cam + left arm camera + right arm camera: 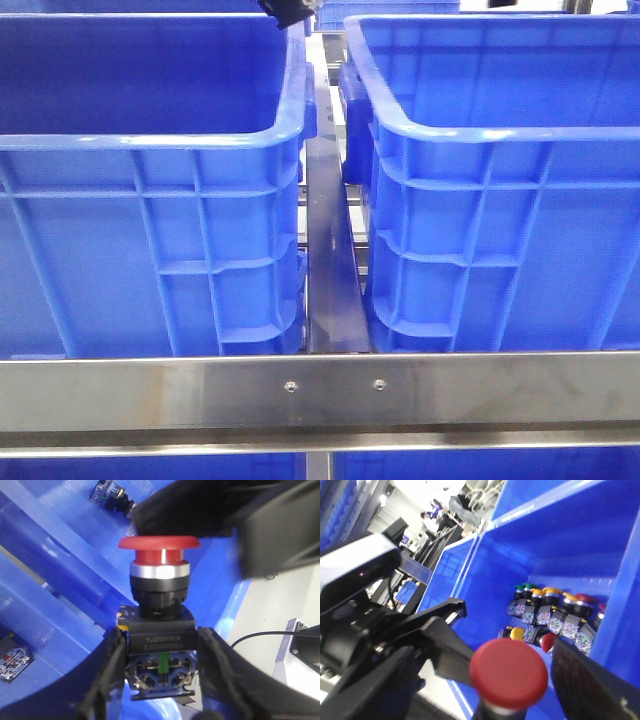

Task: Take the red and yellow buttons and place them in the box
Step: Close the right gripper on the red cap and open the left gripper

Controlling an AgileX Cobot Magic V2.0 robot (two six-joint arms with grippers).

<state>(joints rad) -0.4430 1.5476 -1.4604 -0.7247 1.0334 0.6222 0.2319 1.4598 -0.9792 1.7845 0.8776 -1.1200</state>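
While the front view is filled by two blue bins, the left bin (pixel 150 200) and the right bin (pixel 500 200), with a steel rail (pixel 320 390) across the foreground, neither arm is clearly seen there. Left gripper (pixel 162 655): clamped on the black base of a red button (pixel 159 547), red cap pointing away from the fingers (pixel 107 680). Right gripper (pixel 485 645): fingers spread either side of the same red cap (pixel 509 670), not touching it. Button pile (pixel 550 615) noted in a bin corner beyond.
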